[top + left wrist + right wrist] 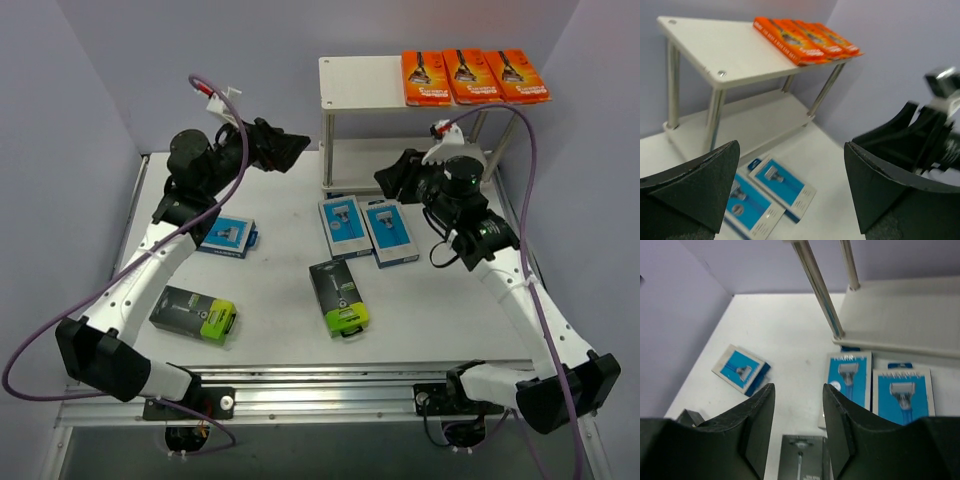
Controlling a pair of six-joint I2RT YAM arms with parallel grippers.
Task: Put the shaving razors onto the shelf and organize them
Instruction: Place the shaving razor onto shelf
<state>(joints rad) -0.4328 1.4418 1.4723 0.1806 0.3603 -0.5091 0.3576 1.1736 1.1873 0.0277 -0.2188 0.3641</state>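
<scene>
3 orange packs top the shelf; 5 others wait on the counter; left hand wide, right hand narrow, both empty.

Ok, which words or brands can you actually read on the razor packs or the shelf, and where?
"HARR..": white capitals atop the left light blue pack by the shelf, right wrist view; the ending is blurred.
On the neighbouring light blue pack: a similar heading, too blurred to read.
On the orange packs: print too small to read.
On the black packs: print too small to read.
On the shelf: no markings seen.
</scene>
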